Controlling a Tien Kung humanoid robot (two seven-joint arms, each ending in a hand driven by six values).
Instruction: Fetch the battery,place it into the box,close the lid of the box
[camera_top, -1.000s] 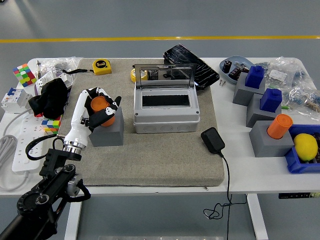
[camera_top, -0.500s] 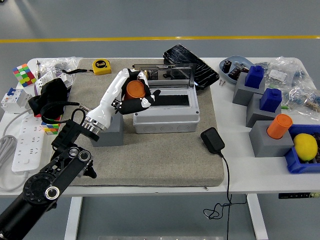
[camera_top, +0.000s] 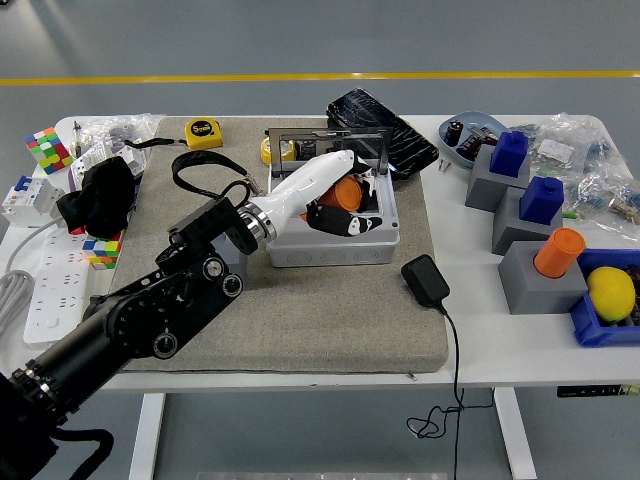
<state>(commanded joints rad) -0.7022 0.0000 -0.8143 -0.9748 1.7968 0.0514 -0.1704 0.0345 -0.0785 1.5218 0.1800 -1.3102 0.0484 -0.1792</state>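
Note:
My left hand (camera_top: 345, 203) reaches in from the lower left and hovers over the opening of the grey box (camera_top: 332, 245), its fingers shut on an orange cylindrical battery (camera_top: 346, 192). The battery sits just above or inside the box's dark opening; I cannot tell if it touches the bottom. The clear lid (camera_top: 330, 150) stands upright at the box's far side. A grey block (camera_top: 235, 268), mostly hidden by my forearm, stands left of the box. My right arm is out of view.
A black charger (camera_top: 426, 280) with its cable lies right of the box. Grey blocks with blue pieces (camera_top: 512, 152) and an orange cylinder (camera_top: 558, 252) stand at the right, next to a lemon (camera_top: 611, 294). A yellow tape measure (camera_top: 204, 132), cubes (camera_top: 45, 150) and a power strip (camera_top: 45, 295) are left.
My left hand lifted the orange battery off the grey block and carried it right, from left of the box to over the box's opening.

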